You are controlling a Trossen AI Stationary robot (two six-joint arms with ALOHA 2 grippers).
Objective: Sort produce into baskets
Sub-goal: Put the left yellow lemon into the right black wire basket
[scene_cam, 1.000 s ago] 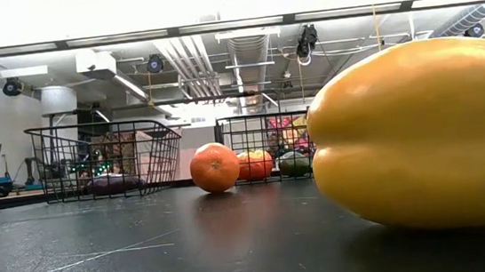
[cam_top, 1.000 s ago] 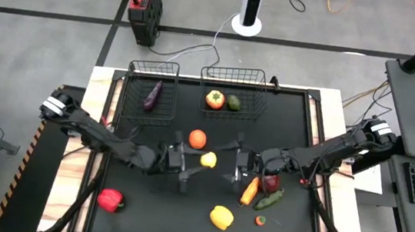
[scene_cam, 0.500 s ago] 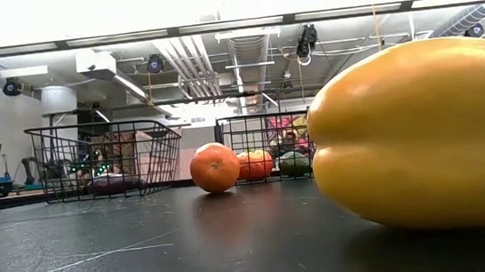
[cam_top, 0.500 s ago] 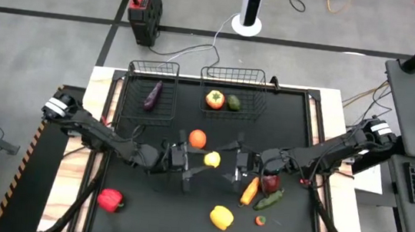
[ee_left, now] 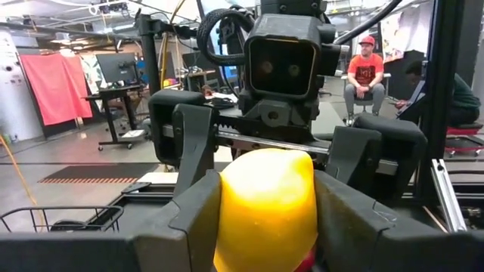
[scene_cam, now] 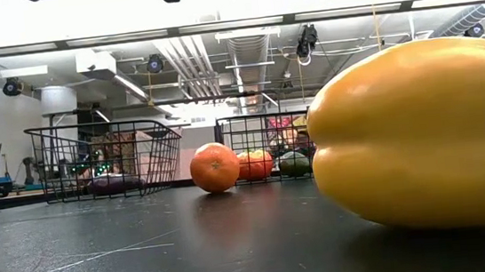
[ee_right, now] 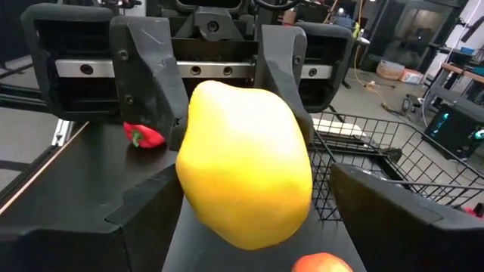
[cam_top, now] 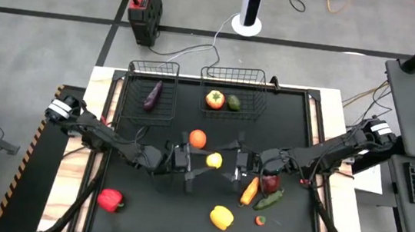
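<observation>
With the lemon clenched in your left gripper, keep the right gripper's fingers spread clear until the handover settles.

A smooth yellow toy lemon is off the black mat, mid-table. A purple eggplant lies in the narrower black wire basket; a tomato-like fruit and green avocado lie in the wider basket.

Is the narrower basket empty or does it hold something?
Not empty. The narrower basket holds one purple eggplant, lying inside on its floor in the high view.
</observation>
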